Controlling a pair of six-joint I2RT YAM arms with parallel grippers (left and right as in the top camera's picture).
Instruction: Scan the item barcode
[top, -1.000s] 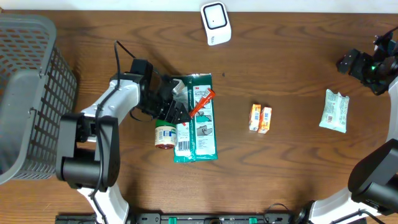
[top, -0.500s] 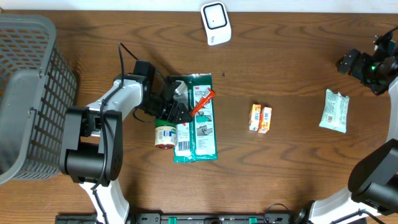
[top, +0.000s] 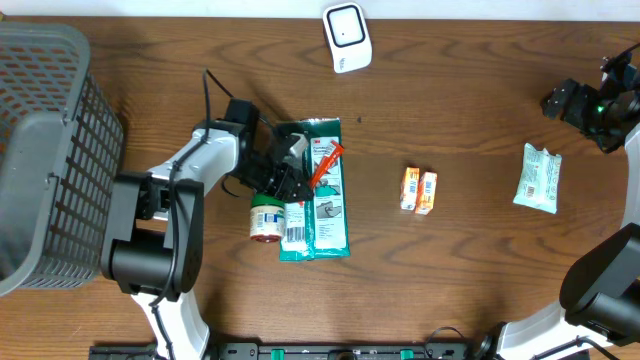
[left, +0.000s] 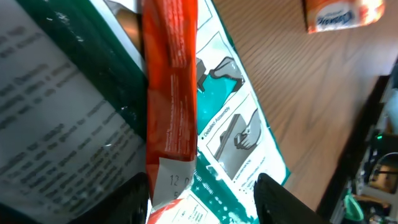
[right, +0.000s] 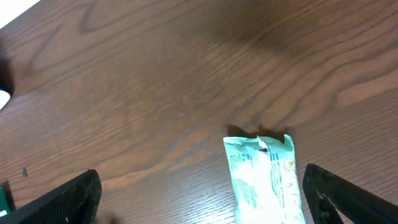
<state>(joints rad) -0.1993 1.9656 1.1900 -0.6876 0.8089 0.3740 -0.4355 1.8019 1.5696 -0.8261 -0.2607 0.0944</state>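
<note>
Judged the job barely begun; saw no item lifted or shown to the white scanner (top: 346, 38), which stood at the far edge of the tabletop (top: 470, 280), well apart from everything else. Found the left hand (left: 202, 202) down over the red packet (left: 171, 93), taken as the likely item to scan; found that packet lying slantwise on top of a green wipes pack (top: 328, 215), beside a small jar (top: 265, 218), left of the tabletop's middle. Read the left hand as partly open and holding nothing; noted one finger (left: 134, 199) just beside the packet's near end and the other finger (left: 280, 199) off to the side, with the green pack showing in the gap; could not tell whether the nearer one touched the packet. Found the right hand (right: 202, 193) spread fully wide and empty, hovering at the far right over bare wood near a white pouch (right: 264, 180); took no part in the work at hand. Noted also two orange boxes (top: 419, 190) untouched in the middle and a grey basket (top: 45, 150) at the left. Reckoned everything left to do: closing on the packet, lifting it, carrying it to the scanner, turning the barcode to face it; could not make out any barcode on the packet's visible side.
</note>
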